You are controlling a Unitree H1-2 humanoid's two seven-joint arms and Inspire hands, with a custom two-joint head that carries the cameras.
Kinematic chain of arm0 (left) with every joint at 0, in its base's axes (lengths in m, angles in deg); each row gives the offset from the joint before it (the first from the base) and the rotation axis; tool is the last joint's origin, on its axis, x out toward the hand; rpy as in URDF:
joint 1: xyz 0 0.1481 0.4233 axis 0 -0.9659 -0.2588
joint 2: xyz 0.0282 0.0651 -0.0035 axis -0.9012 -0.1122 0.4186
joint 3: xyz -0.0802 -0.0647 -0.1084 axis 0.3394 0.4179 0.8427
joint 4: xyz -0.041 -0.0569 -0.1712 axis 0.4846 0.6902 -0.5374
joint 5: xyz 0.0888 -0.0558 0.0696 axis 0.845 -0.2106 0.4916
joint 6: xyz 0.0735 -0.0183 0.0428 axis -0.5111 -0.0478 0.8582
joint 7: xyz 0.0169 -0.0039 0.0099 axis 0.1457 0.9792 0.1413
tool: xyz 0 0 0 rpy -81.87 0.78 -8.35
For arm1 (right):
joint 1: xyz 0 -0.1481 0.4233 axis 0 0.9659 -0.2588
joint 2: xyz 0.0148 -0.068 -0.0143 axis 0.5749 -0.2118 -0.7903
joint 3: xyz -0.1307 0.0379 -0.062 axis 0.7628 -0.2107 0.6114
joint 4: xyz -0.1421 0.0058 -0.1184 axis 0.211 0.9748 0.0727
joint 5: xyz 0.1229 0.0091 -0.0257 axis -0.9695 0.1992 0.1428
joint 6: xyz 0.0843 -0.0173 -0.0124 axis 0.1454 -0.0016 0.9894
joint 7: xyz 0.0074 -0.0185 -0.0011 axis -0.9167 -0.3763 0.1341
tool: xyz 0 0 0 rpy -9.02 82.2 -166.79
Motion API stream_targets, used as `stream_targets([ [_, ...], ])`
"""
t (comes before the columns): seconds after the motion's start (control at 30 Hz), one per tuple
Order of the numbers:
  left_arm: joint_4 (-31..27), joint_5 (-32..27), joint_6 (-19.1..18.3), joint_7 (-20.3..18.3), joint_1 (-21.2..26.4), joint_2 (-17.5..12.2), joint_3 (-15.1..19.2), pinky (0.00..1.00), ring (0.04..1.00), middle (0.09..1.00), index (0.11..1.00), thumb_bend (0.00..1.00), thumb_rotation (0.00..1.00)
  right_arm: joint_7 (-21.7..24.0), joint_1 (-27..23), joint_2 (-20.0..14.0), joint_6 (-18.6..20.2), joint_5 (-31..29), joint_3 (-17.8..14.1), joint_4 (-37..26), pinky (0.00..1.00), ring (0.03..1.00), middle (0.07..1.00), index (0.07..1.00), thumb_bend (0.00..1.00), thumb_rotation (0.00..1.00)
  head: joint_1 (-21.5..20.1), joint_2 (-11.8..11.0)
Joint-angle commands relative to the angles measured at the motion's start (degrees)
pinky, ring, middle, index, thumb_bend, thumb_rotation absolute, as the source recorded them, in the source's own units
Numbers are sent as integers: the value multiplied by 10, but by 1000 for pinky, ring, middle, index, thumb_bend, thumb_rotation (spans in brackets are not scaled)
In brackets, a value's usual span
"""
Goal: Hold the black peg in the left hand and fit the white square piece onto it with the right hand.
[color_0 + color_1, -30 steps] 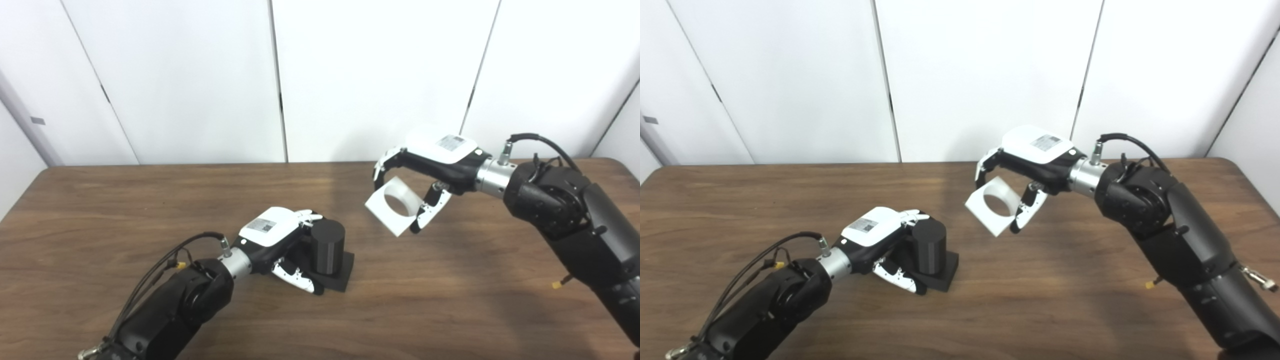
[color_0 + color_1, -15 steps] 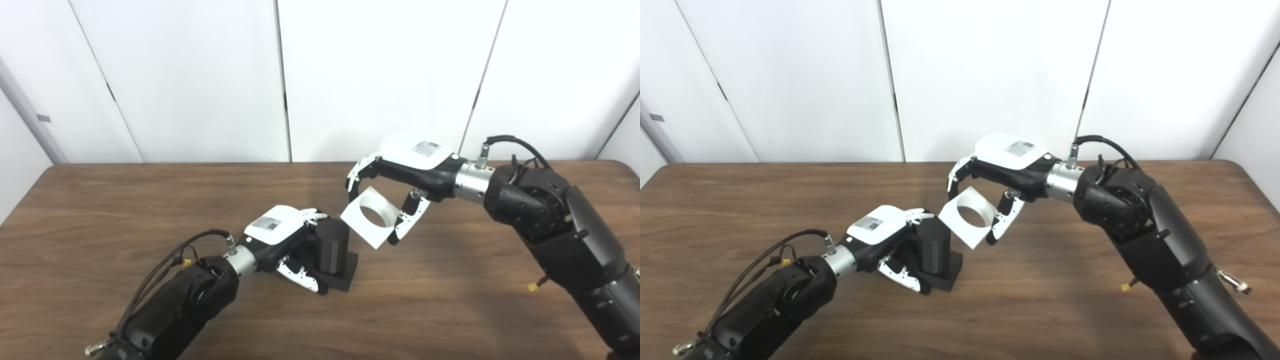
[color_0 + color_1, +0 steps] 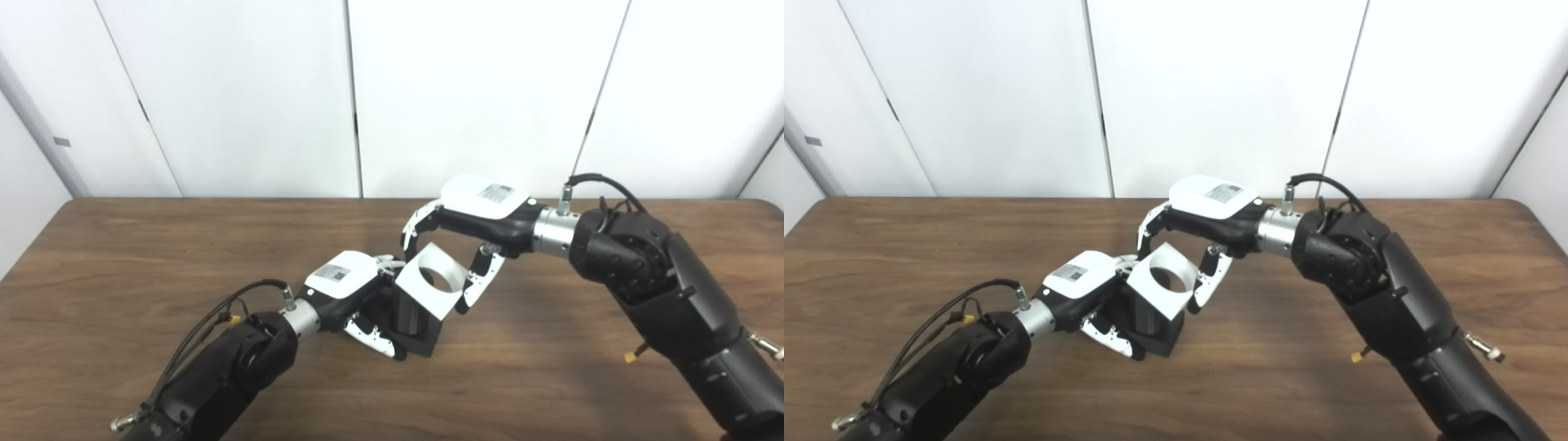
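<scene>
The left robot hand (image 3: 349,288) rests low on the brown wooden worktop (image 3: 122,257), its fingers wrapped around the black peg (image 3: 409,315) — a dark upright cylinder standing on a square black base (image 3: 429,340) that sits flat on the wood. The hand grasps the peg from the left side, with white fingertips (image 3: 383,346) showing at the near edge of the base and others curling over behind the cylinder.

The right robot hand (image 3: 465,239) reaches in from the right, its white back facing up, and it is gripping the white square piece (image 3: 429,283) between its fingers on the far left edge and its thumb (image 3: 478,285) on the right edge. The piece is tilted, its face turned up and toward the viewer, with a large round hole (image 3: 436,278) through the middle. It hangs directly in front of and over the top of the peg, hiding the peg's upper end; through the hole something dark shows, but I cannot tell whether the piece is touching the peg or only just above it.

The two hands are very close together near the middle of the worktop — the left one's upper fingers sit just beside the left corner of the white piece. Behind the worktop stand plain white wall panels (image 3: 245,92).
</scene>
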Motion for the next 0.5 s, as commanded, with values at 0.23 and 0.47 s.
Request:
stream_targets([
  [0.23, 33, 46, -24, -66, -28, 17, -44, 865, 936, 901, 493, 522, 77, -19, -35, 30, -6, 17, 4, 32, 678, 742, 739, 478, 525, 131, 3, 0],
  [0.47, 27, 46, -24, -72, -28, 15, -46, 873, 937, 903, 494, 522, 78, -29, -41, 40, -18, 20, 11, 59, 677, 733, 738, 478, 525, 131, 3, 1],
])
